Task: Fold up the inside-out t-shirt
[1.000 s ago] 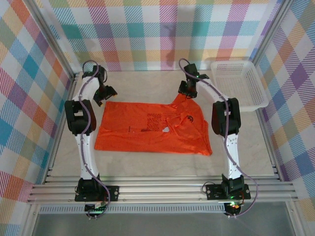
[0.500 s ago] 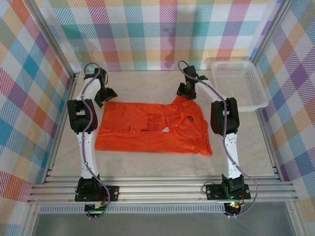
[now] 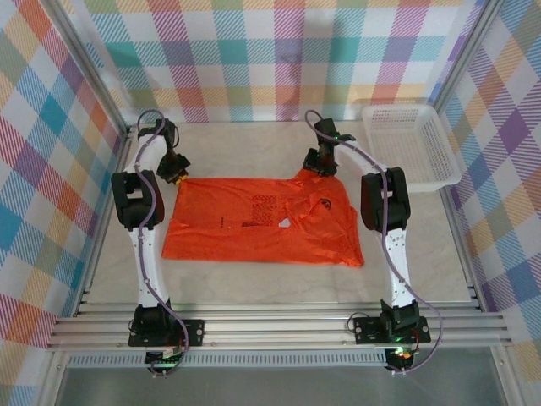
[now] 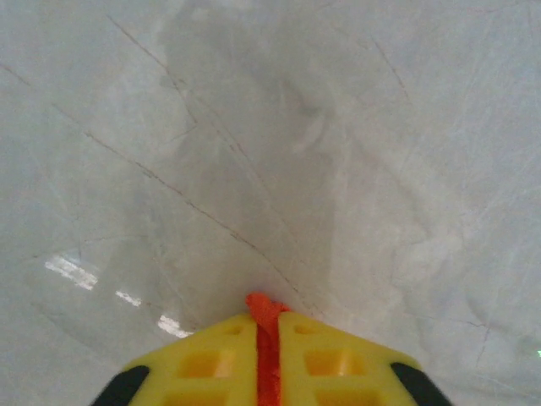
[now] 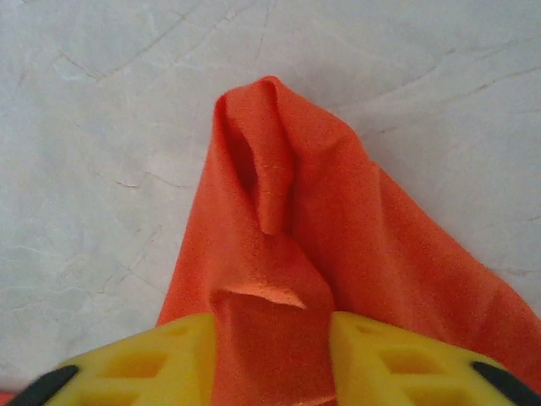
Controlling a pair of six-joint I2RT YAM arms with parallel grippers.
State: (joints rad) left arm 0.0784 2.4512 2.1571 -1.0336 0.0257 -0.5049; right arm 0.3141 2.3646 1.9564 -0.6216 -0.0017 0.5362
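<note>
Pinching now: left gripper (image 4: 267, 326) has dropped onto the 10 o'clock corner of the orange t-shirt (image 3: 262, 222), jaws nipping fabric. Right gripper (image 5: 270, 334) jaws are closing on its 1 o'clock edge. It lies flat on the worktop (image 3: 254, 283); far edge looks ready to fold.

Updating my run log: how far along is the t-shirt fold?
Done: only the left grip is taken at the far edge of the t-shirt. In hand: the left gripper pinches a thin bit of fabric, the right gripper nothing yet. Left: all the folding, since the shirt lies spread flat on the table.
</note>
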